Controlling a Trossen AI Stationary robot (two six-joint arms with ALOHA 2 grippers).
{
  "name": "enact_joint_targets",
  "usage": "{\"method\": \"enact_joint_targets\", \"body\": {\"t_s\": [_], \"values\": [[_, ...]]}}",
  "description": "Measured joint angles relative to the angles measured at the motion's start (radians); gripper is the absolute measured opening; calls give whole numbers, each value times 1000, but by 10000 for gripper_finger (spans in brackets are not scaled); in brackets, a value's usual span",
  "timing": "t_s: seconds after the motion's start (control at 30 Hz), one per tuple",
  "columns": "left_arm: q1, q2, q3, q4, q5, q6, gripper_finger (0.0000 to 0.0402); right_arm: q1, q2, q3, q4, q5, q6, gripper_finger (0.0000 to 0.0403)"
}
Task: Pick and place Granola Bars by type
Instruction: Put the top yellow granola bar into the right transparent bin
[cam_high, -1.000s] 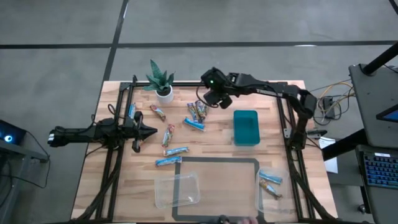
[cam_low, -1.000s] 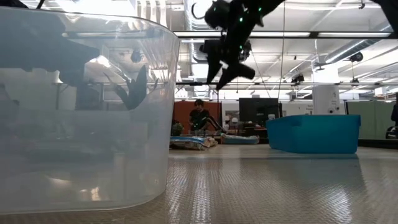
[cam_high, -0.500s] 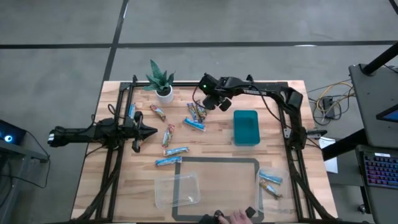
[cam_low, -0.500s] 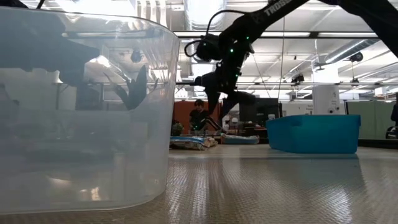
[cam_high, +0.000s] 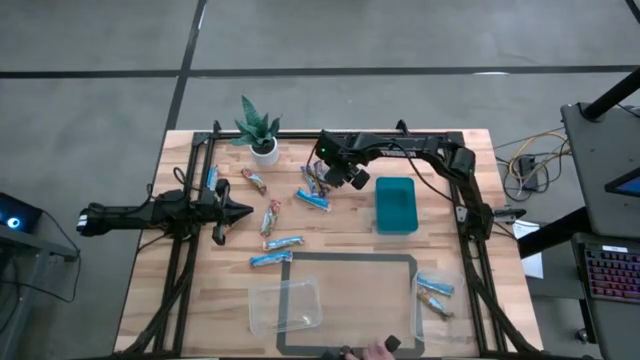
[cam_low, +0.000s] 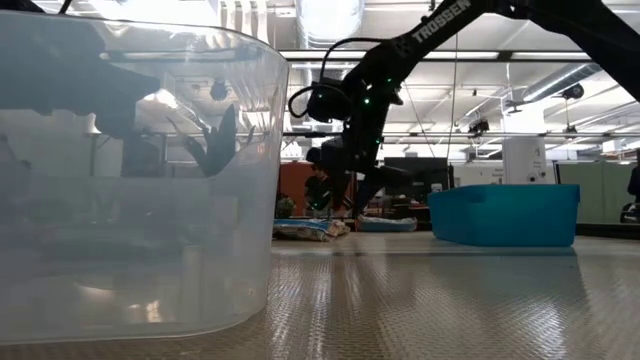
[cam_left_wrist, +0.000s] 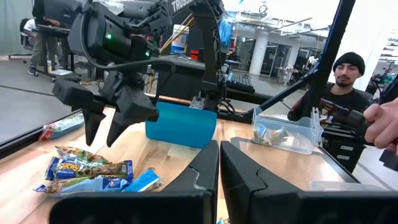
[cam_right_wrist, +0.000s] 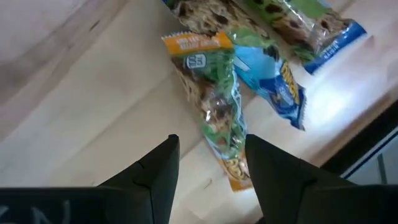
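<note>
A small heap of granola bars (cam_high: 314, 186) lies on the wood table at the far middle. In it are an orange-and-green wrapped bar (cam_right_wrist: 213, 112) and a blue one (cam_right_wrist: 277, 82). My right gripper (cam_right_wrist: 208, 163) hangs open just above the heap and points steeply down. Its fingers stand on either side of the orange-and-green bar, clear of it. It also shows in the low view (cam_low: 350, 205) and the left wrist view (cam_left_wrist: 103, 127). My left gripper (cam_high: 236, 210) waits shut at the table's left, level, holding nothing.
More bars (cam_high: 271, 218) (cam_high: 283, 243) (cam_high: 253, 180) lie scattered left of the heap. A teal bin (cam_high: 395, 205) stands to its right. Two clear tubs (cam_high: 285, 305) (cam_high: 436, 298) sit near the front beside a black tape rectangle. A potted plant (cam_high: 262, 132) stands at the far edge, and a person's hand (cam_high: 381, 350) at the near edge.
My right gripper has come down from well above the table toward the heap of bars, shifting a little toward the table's left and tipping more steeply downward. The bars have not moved.
</note>
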Motion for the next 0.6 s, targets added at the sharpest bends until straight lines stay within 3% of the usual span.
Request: {"method": "enact_joint_targets", "body": {"t_s": [0.6], "values": [[0,0,0,0,0,0,0,9,42,-3,64,-32,-4,173]]}}
